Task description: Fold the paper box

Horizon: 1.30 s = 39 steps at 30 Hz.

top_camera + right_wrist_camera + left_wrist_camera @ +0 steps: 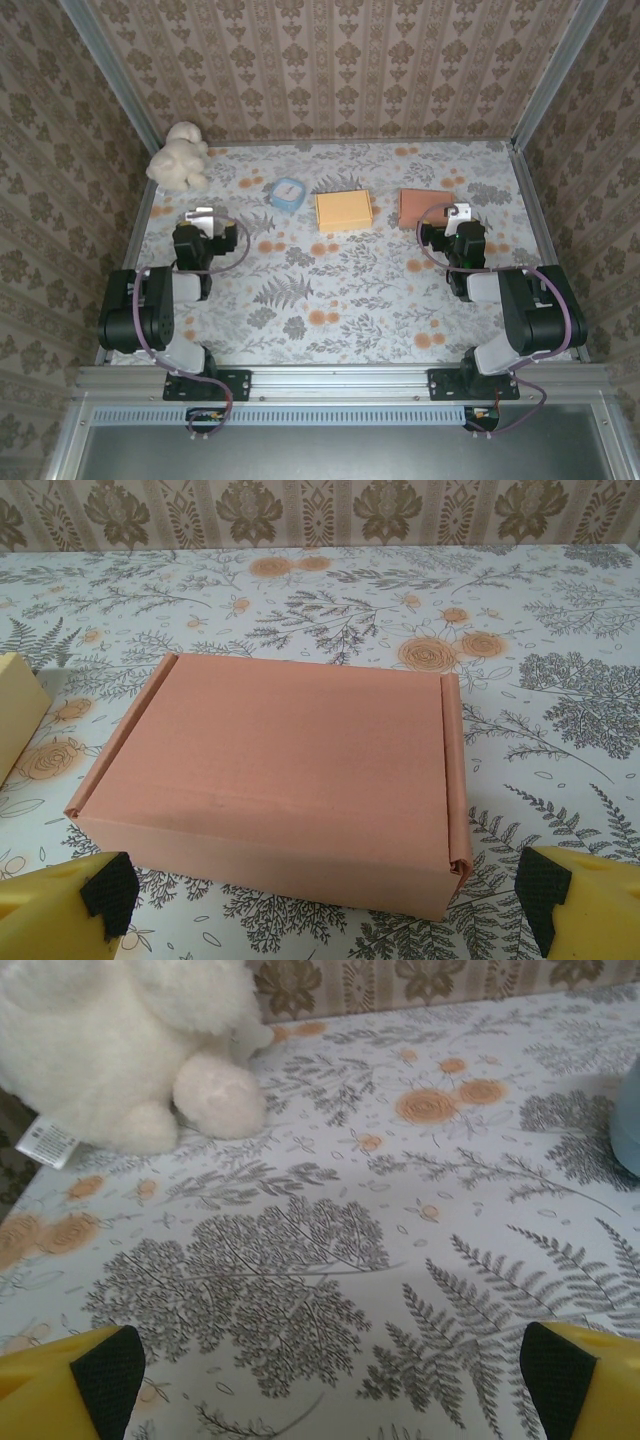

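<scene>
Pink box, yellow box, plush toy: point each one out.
pink cardboard box (270,770), right wrist view, middle of its closed lid.
yellow box (344,210), top external view, centre of its top face.
white plush toy (178,157), top external view, middle of its body.

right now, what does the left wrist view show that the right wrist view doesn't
Left wrist: a white plush toy with its label, at the upper left, and the edge of a pale blue object at the right.
Right wrist: a closed salmon paper box straight ahead, with the corner of a yellow box to its left.
Both: the floral table, the patterned wall behind it, and an open, empty claw at the bottom edge, the left claw and the right claw.
</scene>
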Each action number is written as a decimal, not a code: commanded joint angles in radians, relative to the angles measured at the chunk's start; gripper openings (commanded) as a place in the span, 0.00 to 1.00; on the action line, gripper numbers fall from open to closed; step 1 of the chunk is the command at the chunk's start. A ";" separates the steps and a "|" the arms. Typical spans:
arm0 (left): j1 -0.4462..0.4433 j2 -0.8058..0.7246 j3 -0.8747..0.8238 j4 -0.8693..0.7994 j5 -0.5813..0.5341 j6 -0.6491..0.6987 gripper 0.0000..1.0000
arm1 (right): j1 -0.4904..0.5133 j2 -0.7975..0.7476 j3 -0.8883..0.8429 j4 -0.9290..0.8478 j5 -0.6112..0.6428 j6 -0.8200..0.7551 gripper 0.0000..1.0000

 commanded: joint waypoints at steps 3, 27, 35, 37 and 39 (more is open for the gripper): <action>-0.002 -0.007 0.012 -0.019 0.031 -0.017 1.00 | -0.002 0.004 0.015 -0.008 0.016 0.010 1.00; -0.134 0.012 -0.201 0.392 -0.080 0.114 1.00 | -0.003 0.004 0.015 -0.008 0.016 0.010 1.00; -0.139 0.026 -0.217 0.440 -0.064 0.121 1.00 | -0.002 0.004 0.015 -0.007 0.016 0.009 1.00; -0.121 0.019 -0.195 0.398 -0.039 0.113 1.00 | -0.002 0.004 0.014 -0.008 0.016 0.010 1.00; -0.098 -0.009 -0.136 0.252 -0.021 0.086 1.00 | -0.002 0.004 0.015 -0.007 0.015 0.010 1.00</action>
